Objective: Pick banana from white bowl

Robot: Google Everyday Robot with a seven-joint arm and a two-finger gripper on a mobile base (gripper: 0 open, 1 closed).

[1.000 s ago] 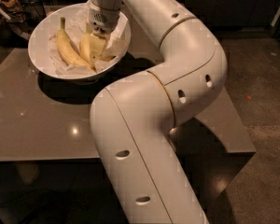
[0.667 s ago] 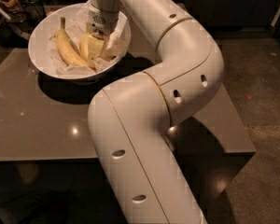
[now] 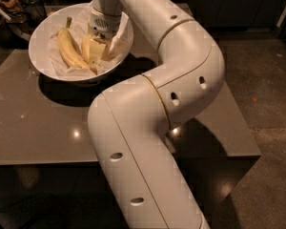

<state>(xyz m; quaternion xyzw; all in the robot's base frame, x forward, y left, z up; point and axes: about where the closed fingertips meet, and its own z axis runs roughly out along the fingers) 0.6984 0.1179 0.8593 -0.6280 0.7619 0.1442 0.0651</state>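
Note:
The white bowl [image 3: 39, 41], lined with crumpled white paper, stands at the far left of the table. Two yellow bananas lie in it. The shorter, straighter banana [image 3: 86, 47] lies to the right of the longer, curved one with a greenish stem [image 3: 66, 44]. My gripper [image 3: 98, 48] reaches down into the bowl from the wrist above. It sits right at the shorter banana's right side and covers part of it.
The bowl rests on a glossy grey-brown table [image 3: 38, 123]. My large white arm [image 3: 148, 128] bends across the table's middle and right. Dark clutter [image 3: 19, 4] sits behind the bowl at the top left. Speckled floor [image 3: 267, 80] lies to the right.

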